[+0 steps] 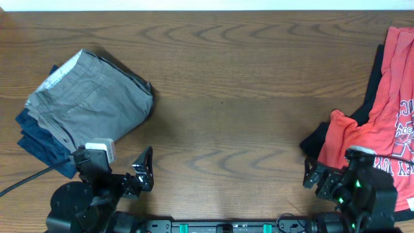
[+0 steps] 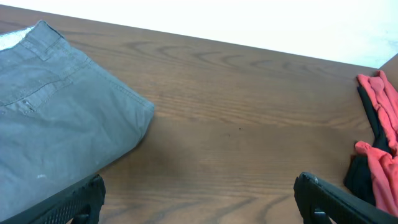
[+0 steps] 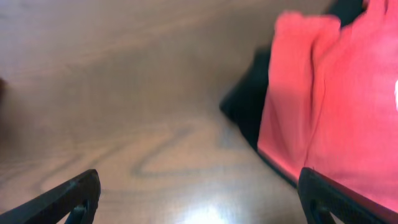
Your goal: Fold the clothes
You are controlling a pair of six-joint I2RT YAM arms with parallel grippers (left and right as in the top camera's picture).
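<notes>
The grey shorts lie folded at the far left on top of the dark navy trousers, and show in the left wrist view. The red white-printed T-shirt lies crumpled at the right edge over a black garment; both show in the right wrist view, the T-shirt and the black garment. My left gripper is open and empty near the front edge, in front of the shorts. My right gripper is open and empty just in front of the black garment.
The brown wooden table spans all views. A black cable runs from the left arm's wrist to the left edge.
</notes>
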